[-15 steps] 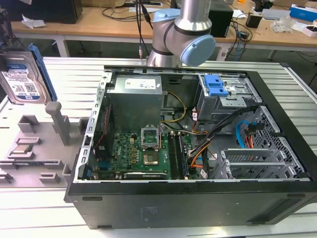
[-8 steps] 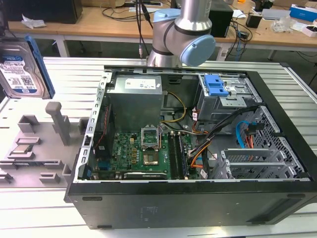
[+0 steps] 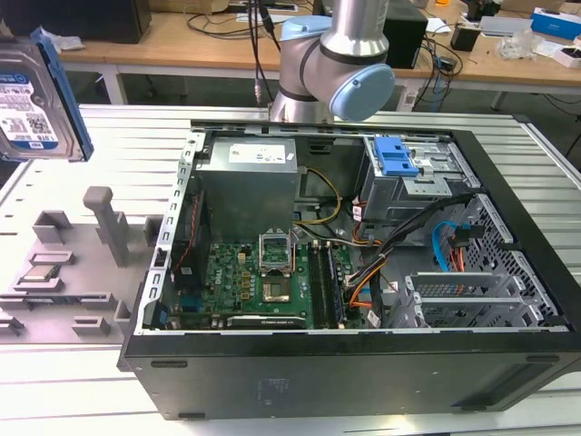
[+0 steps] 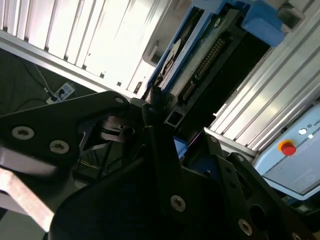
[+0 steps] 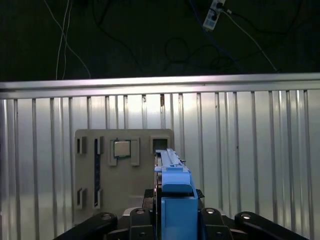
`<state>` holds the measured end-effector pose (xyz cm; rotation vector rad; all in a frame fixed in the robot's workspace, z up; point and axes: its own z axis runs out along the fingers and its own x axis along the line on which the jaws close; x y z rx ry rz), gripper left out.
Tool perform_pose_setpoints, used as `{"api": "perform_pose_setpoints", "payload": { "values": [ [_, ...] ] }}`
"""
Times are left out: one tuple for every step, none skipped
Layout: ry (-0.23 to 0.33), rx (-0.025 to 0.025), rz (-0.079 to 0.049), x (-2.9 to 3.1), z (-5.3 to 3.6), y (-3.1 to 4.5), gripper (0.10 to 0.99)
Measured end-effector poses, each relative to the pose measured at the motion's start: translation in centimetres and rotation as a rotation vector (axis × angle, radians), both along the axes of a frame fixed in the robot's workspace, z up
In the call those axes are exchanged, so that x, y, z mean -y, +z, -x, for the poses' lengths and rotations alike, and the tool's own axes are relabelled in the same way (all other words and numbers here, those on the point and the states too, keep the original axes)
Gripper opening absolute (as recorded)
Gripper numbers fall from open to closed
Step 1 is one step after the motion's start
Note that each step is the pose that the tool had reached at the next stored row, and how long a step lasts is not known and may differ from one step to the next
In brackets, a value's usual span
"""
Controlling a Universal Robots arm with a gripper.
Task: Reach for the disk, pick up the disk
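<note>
Item: the disk [image 3: 36, 102], one; the exterior view presents its labelled face and blue bracket, raised clear of the worktop [image 3: 64, 386] at the exterior view's left; in the second wrist view the disk [image 4: 200, 55] shows edge-on, connector pins along one side; in the first wrist view its blue bracket [image 5: 174, 182] runs straight out from the end effector [image 5: 175, 222].

End effector: one; clenched on the disk, black fingers [image 4: 152, 115] pressed against its edge; black links flank the bracket on both sides in the first wrist view.

Grey fixture [image 5: 120, 187]: one; lies on the ribbed worktop [image 5: 250, 150] directly beyond the end effector, past the held disk; the exterior view shows its upright posts [image 3: 107, 218].

Processor chip [image 5: 121, 148]: one; seated in the fixture, just beside the line of the held disk; also seen in the exterior view [image 3: 41, 272].

Computer case [image 3: 318, 372]: one, side open, on the worktop well apart from the end effector; inside, one blue latch [image 3: 395, 156].

Arm [image 3: 336, 64]: one, in the exterior view, behind the case.

Red button [image 4: 286, 148]: one, on a pale box, off to one side of the end effector.
</note>
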<state>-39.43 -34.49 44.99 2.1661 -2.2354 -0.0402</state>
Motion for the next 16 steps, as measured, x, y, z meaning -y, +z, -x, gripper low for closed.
{"api": "perform_pose_setpoints", "payload": {
  "values": [
    [0.000,-0.0001,0.000,-0.02,0.00,0.45,0.369],
    [0.000,0.0000,0.000,-0.03,0.00,0.85,0.369],
    [0.000,-0.0001,0.000,-0.05,0.00,1.20,0.369],
    [0.000,-0.0001,0.000,-0.06,0.00,1.54,0.369],
    [0.000,0.0000,0.000,-0.08,0.00,1.92,0.369],
    [0.000,0.0001,0.000,-0.09,0.00,2.12,0.369],
    [0.000,-0.0001,0.000,-0.10,0.00,2.46,0.369],
    [0.000,-0.0001,0.000,-0.12,0.00,3.13,0.369],
    [0.000,0.0000,0.000,-0.13,-0.01,3.49,0.369],
    [0.000,-0.0001,0.000,-0.13,-0.01,3.85,0.369],
    [0.000,-0.0001,0.000,-0.14,0.00,4.12,0.369],
    [0.000,-0.0001,0.000,-0.14,0.00,4.33,0.369],
    [0.000,-0.0001,0.000,-0.14,0.00,4.61,0.369],
    [0.000,-0.0001,0.000,-0.15,0.00,4.95,0.369],
    [0.000,0.0000,0.000,-0.15,-0.01,4.98,0.369],
    [0.000,0.0000,0.000,-0.15,0.00,4.97,0.369]
  ]
}}
